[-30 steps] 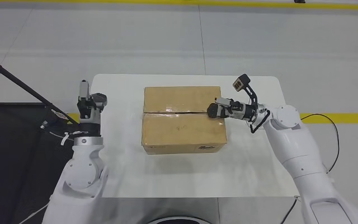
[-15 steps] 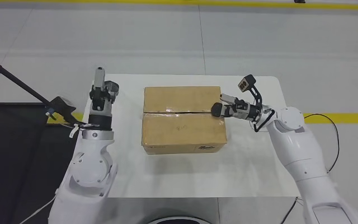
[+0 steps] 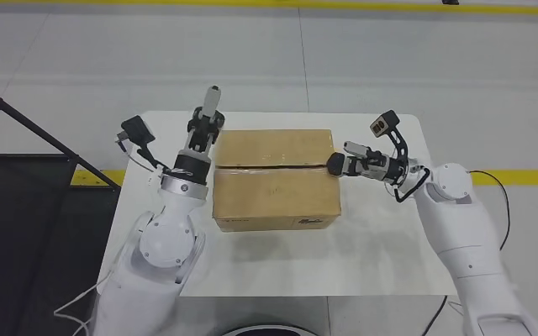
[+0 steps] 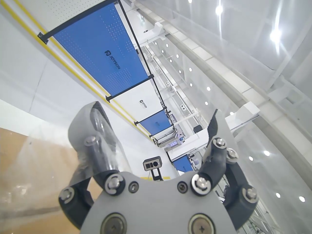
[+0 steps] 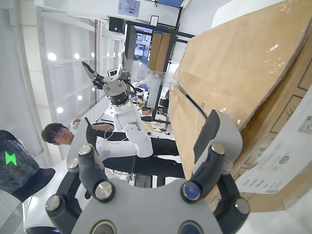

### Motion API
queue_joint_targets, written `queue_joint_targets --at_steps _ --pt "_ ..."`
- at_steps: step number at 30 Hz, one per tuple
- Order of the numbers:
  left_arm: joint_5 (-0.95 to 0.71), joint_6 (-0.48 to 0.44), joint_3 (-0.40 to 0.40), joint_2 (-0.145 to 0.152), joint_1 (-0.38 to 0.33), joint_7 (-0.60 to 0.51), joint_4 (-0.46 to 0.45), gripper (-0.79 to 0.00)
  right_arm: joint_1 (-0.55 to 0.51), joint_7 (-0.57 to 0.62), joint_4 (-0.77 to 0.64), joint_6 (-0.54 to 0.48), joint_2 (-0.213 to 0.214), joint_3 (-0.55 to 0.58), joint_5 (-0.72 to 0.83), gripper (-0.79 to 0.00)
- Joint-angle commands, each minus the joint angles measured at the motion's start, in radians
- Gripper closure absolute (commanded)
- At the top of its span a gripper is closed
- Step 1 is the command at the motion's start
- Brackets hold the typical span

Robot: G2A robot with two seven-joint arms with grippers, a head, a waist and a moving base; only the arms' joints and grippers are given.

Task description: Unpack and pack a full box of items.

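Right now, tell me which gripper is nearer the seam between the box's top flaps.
Right. The right gripper is at the right end of the seam. The left gripper is beside the far left corner of the box, pointing upward.

Plain tan cardboard box (image 3: pixel 277 189), clear glossy tape (image 3: pixel 269 168) along its seam; white worktop (image 3: pixel 370 252); yellow stripe (image 3: pixel 525 176) on pale grey floor (image 3: pixel 378 59).
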Motion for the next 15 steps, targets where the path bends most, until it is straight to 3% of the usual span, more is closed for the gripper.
queue_joint_targets --at_steps 1,15 --pt "0.012 0.008 0.027 -0.005 -0.021 -0.006 0.014 -0.785 -0.023 0.004 -0.033 -0.005 0.009 0.031 0.0 -0.785" --pt "0.074 0.026 0.16 -0.038 -0.123 -0.031 0.128 -0.785 -0.257 -0.033 -0.287 0.011 0.064 0.248 -0.012 -0.785"
